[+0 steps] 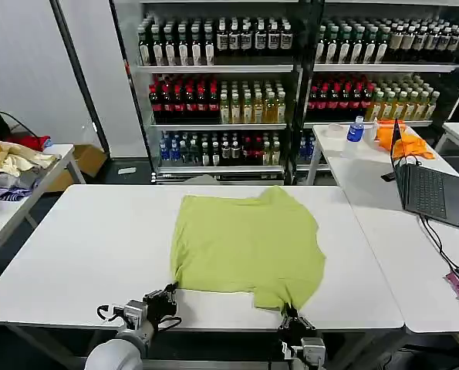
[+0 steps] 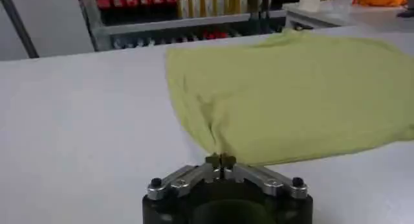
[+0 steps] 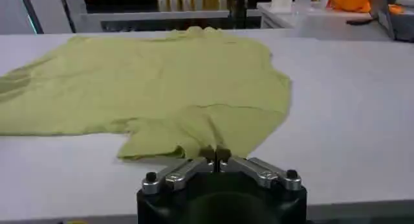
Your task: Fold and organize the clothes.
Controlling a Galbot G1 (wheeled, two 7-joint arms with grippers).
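- The lime-green short-sleeved cotton T-shirt (image 1: 248,245) is lying spread flat at the centre of the white tabletop (image 1: 82,254).
- The left gripper (image 1: 170,291), jaws closed, is pinching the shirt's 7 o'clock corner.
- The right gripper (image 1: 291,314), jaws closed, is pinching its 5 o'clock hem.

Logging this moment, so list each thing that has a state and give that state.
T-shirt: spread flat on the table, plain side up, near corners pinched.
Left hand: shut on the shirt's near left corner.
Right hand: shut on the near right edge.
Laptop: open.
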